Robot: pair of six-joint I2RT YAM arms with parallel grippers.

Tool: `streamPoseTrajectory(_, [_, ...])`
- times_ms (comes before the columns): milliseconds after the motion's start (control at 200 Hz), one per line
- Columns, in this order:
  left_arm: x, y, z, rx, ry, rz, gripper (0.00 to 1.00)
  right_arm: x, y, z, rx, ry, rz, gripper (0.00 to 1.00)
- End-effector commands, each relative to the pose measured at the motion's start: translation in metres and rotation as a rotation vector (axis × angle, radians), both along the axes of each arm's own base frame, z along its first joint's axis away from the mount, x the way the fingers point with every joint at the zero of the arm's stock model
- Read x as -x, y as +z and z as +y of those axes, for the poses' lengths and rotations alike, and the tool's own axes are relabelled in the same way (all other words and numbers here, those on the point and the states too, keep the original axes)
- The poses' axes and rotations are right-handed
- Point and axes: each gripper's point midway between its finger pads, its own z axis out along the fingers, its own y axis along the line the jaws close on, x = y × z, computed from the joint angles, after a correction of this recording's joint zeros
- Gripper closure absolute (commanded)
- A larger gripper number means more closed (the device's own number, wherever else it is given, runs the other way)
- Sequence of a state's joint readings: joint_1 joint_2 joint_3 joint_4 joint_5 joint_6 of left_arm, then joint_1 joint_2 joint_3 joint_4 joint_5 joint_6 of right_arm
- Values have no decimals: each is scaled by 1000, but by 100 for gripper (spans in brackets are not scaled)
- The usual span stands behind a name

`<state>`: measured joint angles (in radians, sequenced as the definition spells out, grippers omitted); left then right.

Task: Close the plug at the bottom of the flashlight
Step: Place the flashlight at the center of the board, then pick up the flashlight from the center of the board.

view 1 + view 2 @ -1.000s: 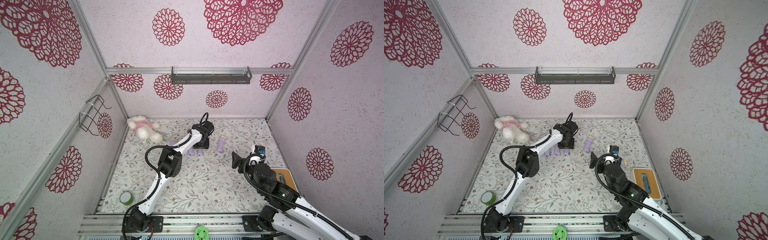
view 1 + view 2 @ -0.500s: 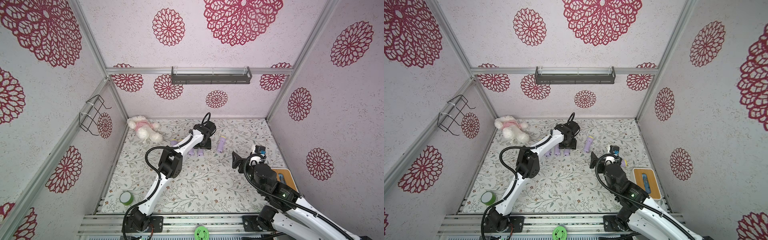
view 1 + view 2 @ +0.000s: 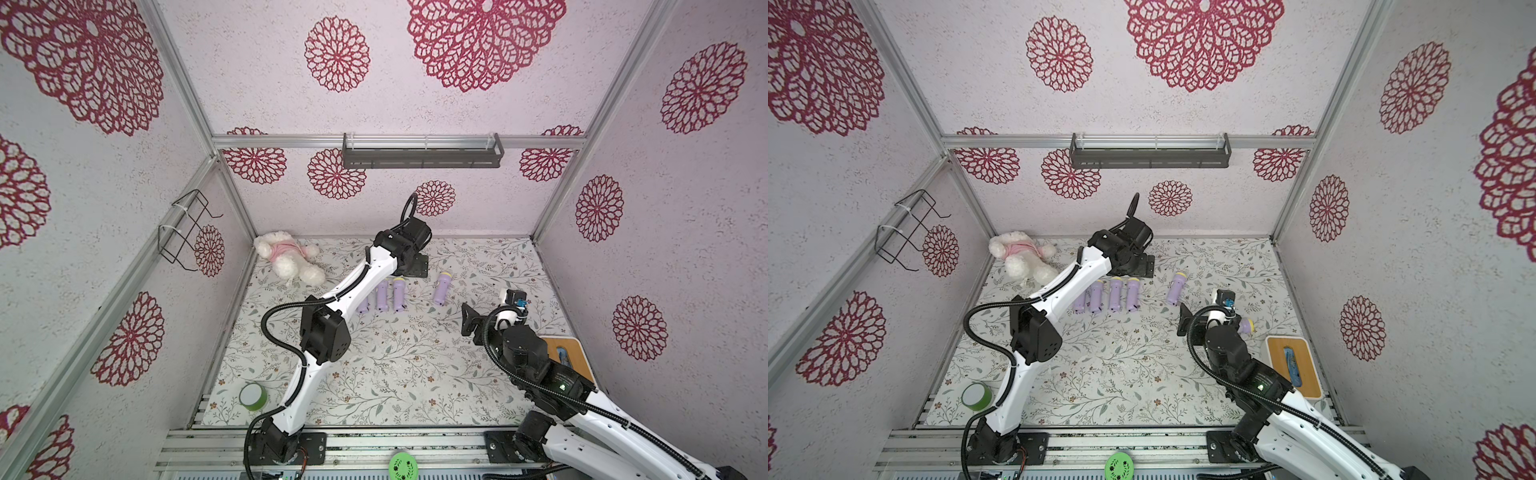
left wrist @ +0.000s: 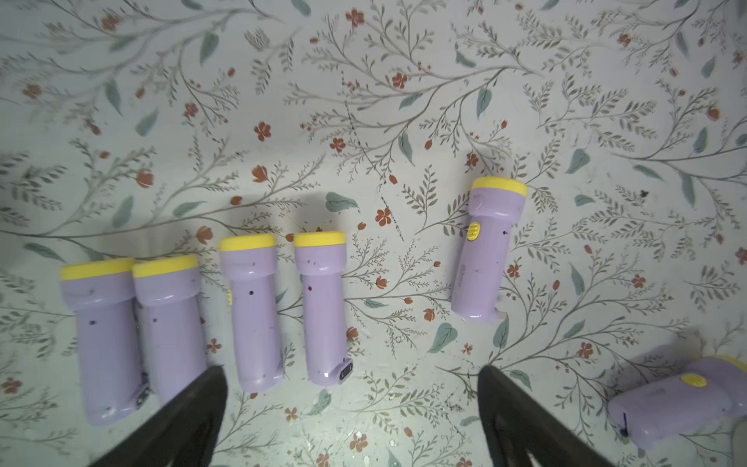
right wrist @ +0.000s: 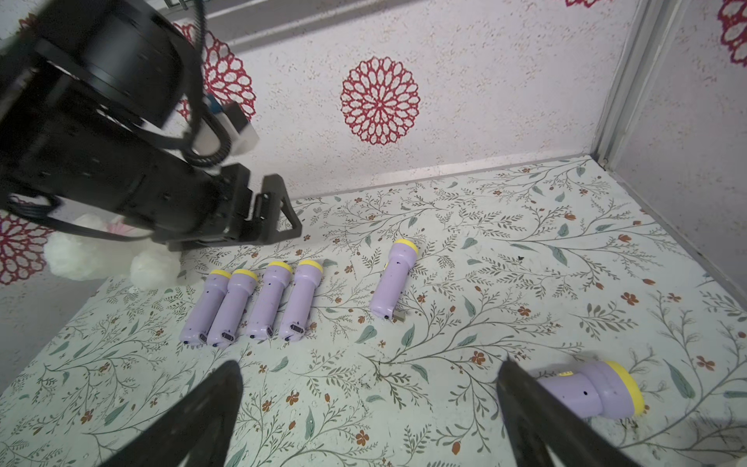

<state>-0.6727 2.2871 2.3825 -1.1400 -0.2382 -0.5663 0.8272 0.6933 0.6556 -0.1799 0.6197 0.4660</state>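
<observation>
Several purple flashlights with yellow heads lie on the floral mat. Four form a row (image 3: 382, 295) (image 4: 210, 315). One flashlight (image 4: 487, 250) (image 5: 392, 283) lies alone to their right, and a small plug flap (image 5: 399, 318) sticks out at its base. Another flashlight (image 5: 590, 390) (image 3: 1246, 326) lies beside my right gripper. My left gripper (image 4: 351, 404) (image 3: 417, 266) hovers open above the row's right end and holds nothing. Over bare mat, my right gripper (image 5: 370, 388) (image 3: 488, 322) is open and empty.
A white plush toy (image 3: 286, 257) lies at the back left. A green tape roll (image 3: 252, 395) sits at the front left. A wooden tray (image 3: 1293, 365) holding a blue item is at the right. A wire basket (image 3: 187, 228) and a shelf (image 3: 422, 151) hang on the walls.
My left gripper has opened wide and risen straight up from the row of flashlights. The right arm has not moved.
</observation>
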Motion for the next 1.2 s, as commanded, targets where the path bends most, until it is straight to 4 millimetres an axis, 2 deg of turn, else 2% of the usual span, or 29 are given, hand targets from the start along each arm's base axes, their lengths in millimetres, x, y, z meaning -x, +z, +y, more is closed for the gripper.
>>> streamPoseTrajectory(0, [1, 62, 20, -32, -23, -184, 3, -7, 19, 4, -43, -21, -8, 1])
streamPoseTrajectory(100, [9, 81, 35, -61, -46, -272, 3, -17, 12, 8, -22, -34, 57, 1])
streamPoseTrajectory(110, [9, 78, 36, -70, -49, -273, 3, -18, 12, 8, -23, -33, 65, 1])
streamPoseTrajectory(125, [13, 90, 41, -63, -49, -301, 3, -20, 11, 10, -26, -31, 77, 1])
streamPoseTrajectory(150, [16, 97, 45, -65, -50, -324, 3, -23, 7, 10, -28, -34, 101, 1])
streamPoseTrajectory(160, [17, 93, 46, -75, -53, -322, 3, -24, 7, 11, -34, -30, 109, 1])
streamPoseTrajectory(285, [32, 101, 71, -113, -28, -381, 3, -47, -8, 14, -113, -17, 237, 1])
streamPoseTrajectory(440, [57, 88, 97, -188, -19, -380, 3, -76, -20, 13, -111, -66, 295, 1])
streamPoseTrajectory(631, [88, 67, 122, -263, -44, -431, 3, -117, -47, 22, -115, -86, 397, 1])
streamPoseTrajectory(721, [104, 60, 120, -264, -105, -455, 3, -137, -60, 22, -102, -110, 419, 1])
streamPoseTrajectory(886, [122, 55, 101, -279, -219, -526, 3, -169, -92, 24, -88, -132, 502, 4])
streamPoseTrajectory(1196, [127, 37, 84, -392, -270, -482, 3, -196, -132, 31, -73, -128, 583, 10])
